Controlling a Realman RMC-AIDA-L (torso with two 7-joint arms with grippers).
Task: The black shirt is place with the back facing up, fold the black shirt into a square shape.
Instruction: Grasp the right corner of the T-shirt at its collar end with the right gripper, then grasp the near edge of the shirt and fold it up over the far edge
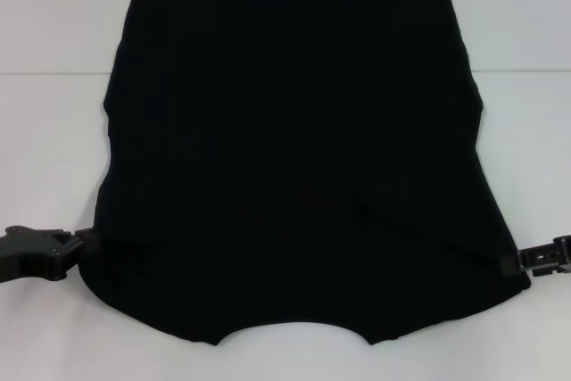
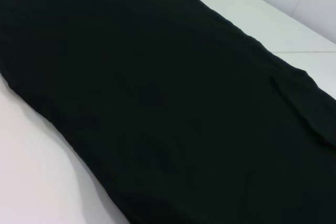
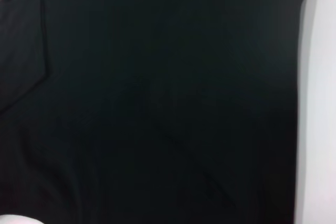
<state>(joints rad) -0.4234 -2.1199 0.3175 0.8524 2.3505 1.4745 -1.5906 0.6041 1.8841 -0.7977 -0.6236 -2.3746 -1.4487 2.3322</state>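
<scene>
Your shirt (image 1: 294,158) lies flat on the white table (image 1: 53,24), plain black side up, neckline notch at the near edge and hem at the far edge. The sleeves seem already folded in, since the sides run fairly straight, so it reads as a tall panel, not yet a square.

Your left gripper (image 1: 78,243) sits at the shirt's near left edge, its tip touching or just under the cloth. Your right gripper (image 1: 516,262) sits at the near right edge in the same way. From the left one, the fabric spreads away toward the right one, with the neckline between them on the near side. Whether either has closed on cloth you cannot tell: the fingertips vanish against the black fabric, and both wrist views show only shirt and table.

Judging from this, the next step is probably lifting the near end and carrying it toward the hem. Watch these risks:

- One side may pinch only the top layer, or nothing. That corner would then stay behind and the fold would skew.
- If the two arms rise unevenly, the tucked sleeves may slide out.
- A fold line creases the cloth just inward of your right gripper; dragging rather than lifting could bunch it further.
</scene>
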